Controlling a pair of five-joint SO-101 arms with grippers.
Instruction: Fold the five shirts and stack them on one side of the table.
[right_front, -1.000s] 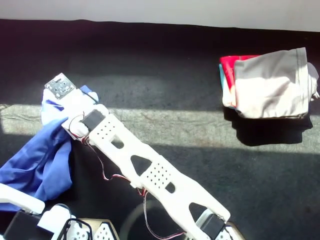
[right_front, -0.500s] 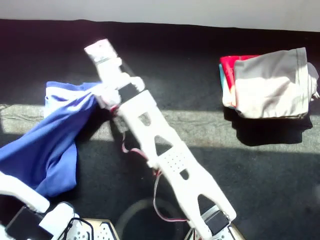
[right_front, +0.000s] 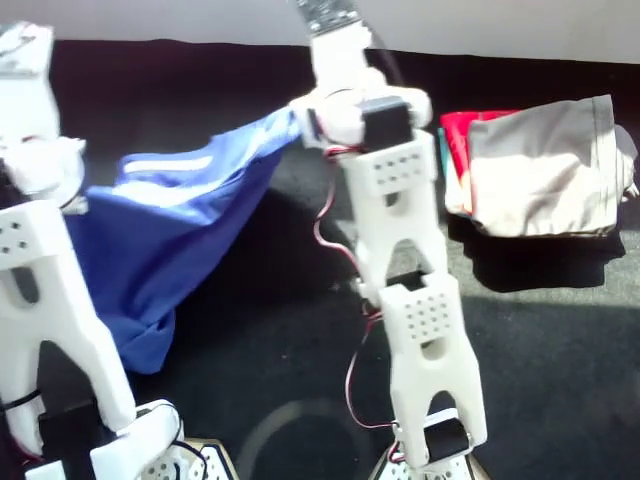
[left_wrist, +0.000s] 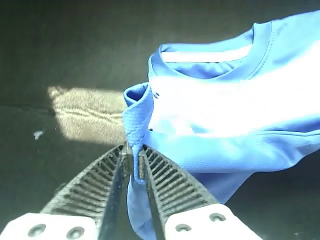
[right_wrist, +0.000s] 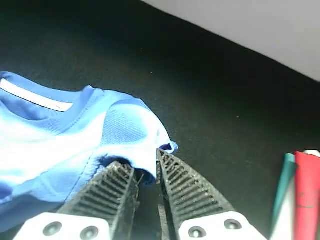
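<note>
Blue shirt (right_front: 175, 225) hangs stretched over the counter (right_front: 540, 340). Left hand (left_wrist: 132, 161) is clenched on one shoulder, right hand (right_wrist: 146, 172) on the other. Looks light, limp, slippery; grip at shoulder seams.

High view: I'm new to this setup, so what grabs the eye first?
A blue shirt hangs stretched between the left gripper and the right gripper, each shut on its fabric. A stack of folded shirts, pale one on top, sits far right on the table.
</note>
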